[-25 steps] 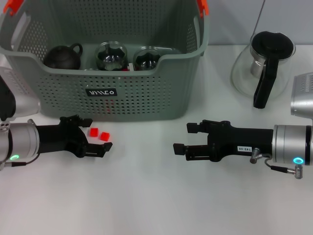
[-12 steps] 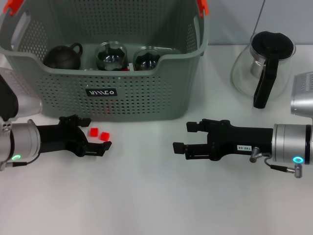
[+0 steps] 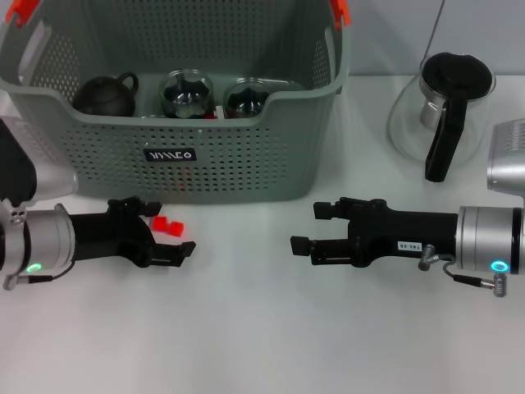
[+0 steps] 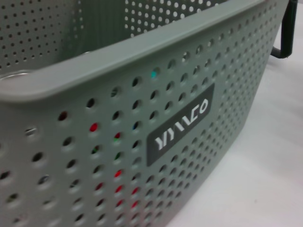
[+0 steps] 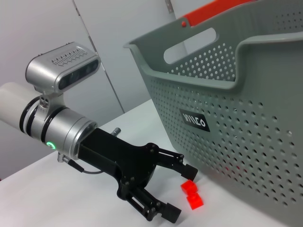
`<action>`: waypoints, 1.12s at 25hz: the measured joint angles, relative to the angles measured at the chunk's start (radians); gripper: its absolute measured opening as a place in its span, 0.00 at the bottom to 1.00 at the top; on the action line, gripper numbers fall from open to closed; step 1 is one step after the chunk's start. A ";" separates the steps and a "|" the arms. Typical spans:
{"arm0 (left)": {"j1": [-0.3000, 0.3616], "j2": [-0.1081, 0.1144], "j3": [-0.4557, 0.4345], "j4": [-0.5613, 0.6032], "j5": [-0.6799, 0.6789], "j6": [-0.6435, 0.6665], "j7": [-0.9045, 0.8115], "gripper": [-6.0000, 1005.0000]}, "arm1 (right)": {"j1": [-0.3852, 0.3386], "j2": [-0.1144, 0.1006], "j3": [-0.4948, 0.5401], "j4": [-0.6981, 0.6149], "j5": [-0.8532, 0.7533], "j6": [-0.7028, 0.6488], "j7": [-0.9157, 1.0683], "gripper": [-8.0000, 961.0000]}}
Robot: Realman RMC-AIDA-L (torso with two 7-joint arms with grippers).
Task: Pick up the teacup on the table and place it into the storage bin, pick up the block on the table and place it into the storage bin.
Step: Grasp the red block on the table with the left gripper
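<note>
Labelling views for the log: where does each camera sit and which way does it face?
Head view: above, looking forward and down at the table; storage bin, red blocks, both arms, left gripper, right gripper.
Left wrist view: close against the bin's front wall and label; no fingers show.
Right wrist view: low, facing across at the left gripper.
Shared: bin, label; head and right wrist share blocks.

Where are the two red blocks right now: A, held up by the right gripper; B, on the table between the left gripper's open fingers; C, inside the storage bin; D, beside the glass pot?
B: the red blocks lie on the table inside the left gripper, in front of the storage bin.
</note>
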 joint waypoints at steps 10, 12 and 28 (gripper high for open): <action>-0.001 0.006 0.015 0.009 0.000 0.109 0.012 0.92 | 0.000 0.002 -0.002 0.000 0.000 0.001 0.000 0.95; -0.002 0.011 0.014 0.019 0.001 0.171 0.013 0.92 | 0.001 0.002 -0.003 0.000 0.000 0.001 0.000 0.95; -0.003 0.016 0.005 0.075 0.050 0.205 0.020 0.90 | 0.002 0.002 -0.001 0.011 0.004 -0.001 -0.006 0.95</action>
